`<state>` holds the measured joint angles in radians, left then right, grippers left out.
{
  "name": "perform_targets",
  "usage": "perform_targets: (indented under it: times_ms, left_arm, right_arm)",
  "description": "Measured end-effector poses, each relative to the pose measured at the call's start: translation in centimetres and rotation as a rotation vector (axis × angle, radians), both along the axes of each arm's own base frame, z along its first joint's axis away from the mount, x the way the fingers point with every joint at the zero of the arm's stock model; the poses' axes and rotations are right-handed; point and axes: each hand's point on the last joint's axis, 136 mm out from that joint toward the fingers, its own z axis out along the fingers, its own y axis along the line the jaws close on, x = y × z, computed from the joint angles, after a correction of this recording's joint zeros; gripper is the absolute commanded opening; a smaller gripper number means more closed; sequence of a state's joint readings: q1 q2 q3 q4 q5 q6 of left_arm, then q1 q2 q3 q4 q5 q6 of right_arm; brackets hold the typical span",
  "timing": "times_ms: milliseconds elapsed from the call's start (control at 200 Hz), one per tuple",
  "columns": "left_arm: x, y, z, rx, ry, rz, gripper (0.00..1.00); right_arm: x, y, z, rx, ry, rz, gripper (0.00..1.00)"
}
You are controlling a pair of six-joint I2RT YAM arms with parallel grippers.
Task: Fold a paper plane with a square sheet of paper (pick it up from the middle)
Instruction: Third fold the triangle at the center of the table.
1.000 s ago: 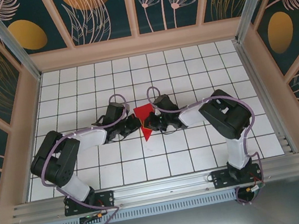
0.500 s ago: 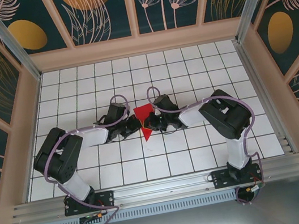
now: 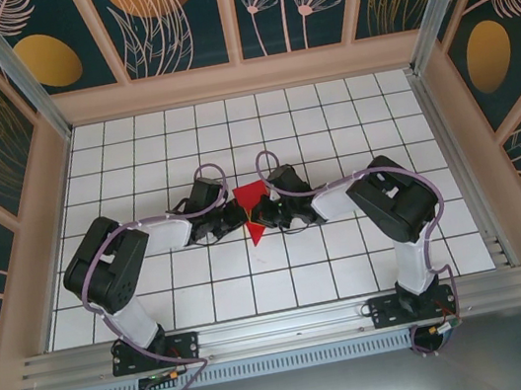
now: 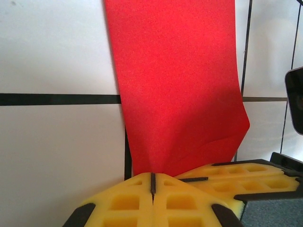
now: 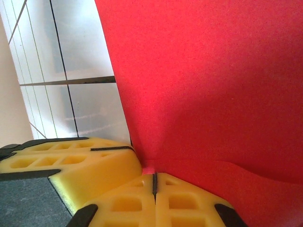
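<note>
Elbow of left arm (image 3: 113, 270) shifted inward, left fingers (image 4: 128, 201) and right fingers (image 5: 182, 203) clamping red sheet (image 3: 252, 198)

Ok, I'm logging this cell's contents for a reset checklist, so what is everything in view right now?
square sheet of paper: one, bright red, mid-table between the two hands
table: one, white with a black grid, under everything
walls: three sides, dark teal with tan leaf and flower prints, around the table
rail: one, silver metal, along the near edge
left arm: one, black and white, reaching in from the near left
right arm: one, black and white, reaching in from the near right
left hand: one, yellow pads, shut on the paper
right hand: one, yellow pads, shut on the paper
</note>
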<state>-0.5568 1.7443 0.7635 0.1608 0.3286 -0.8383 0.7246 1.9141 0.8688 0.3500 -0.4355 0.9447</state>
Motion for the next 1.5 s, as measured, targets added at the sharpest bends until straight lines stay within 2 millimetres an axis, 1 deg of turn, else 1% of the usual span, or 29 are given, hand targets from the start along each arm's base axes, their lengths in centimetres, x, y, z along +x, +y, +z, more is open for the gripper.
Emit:
perform_targets:
  times_ms: [285,375,450,550,625,716,851,1116,1271,1496]
  left_arm:
    - [0.0,0.0,-0.3,0.010,-0.002,-0.012,0.00]
    - [0.2,-0.1,-0.3,0.016,-0.007,-0.020,0.00]
    - [0.2,-0.1,-0.4,0.020,-0.012,-0.026,0.00]
    - [0.2,-0.2,-0.4,0.024,-0.017,-0.034,0.00]
    - [0.2,-0.2,-0.4,0.026,-0.020,-0.037,0.00]
    - [0.3,-0.2,-0.4,0.028,-0.024,-0.039,0.00]
    - [0.4,-0.3,-0.4,0.035,-0.030,-0.040,0.00]
    - [0.5,-0.2,-0.4,0.043,-0.035,-0.045,0.00]
    - [0.5,-0.2,-0.3,0.049,-0.036,-0.044,0.00]
    - [0.7,-0.3,-0.3,0.066,-0.034,-0.053,0.00]
  right_arm:
    - [0.0,0.0,0.1,0.003,-0.003,0.000,0.00]
    - [-0.1,-0.4,0.4,0.002,-0.006,-0.003,0.00]
    - [-0.1,-0.9,1.0,0.002,-0.013,-0.009,0.00]
    - [0.8,-1.5,2.3,0.005,-0.055,-0.025,0.00]
    - [1.4,-2.1,2.7,-0.004,-0.075,-0.037,0.00]
    - [1.8,-3.0,2.3,-0.031,-0.078,-0.053,0.00]
    - [1.8,-3.9,1.6,-0.069,-0.071,-0.050,0.00]
    - [1.7,-4.5,0.3,-0.125,-0.044,-0.054,0.00]
    - [1.8,-4.9,0.0,-0.135,-0.036,-0.075,0.00]
    - [1.9,-4.9,-0.1,-0.116,-0.020,-0.108,0.00]
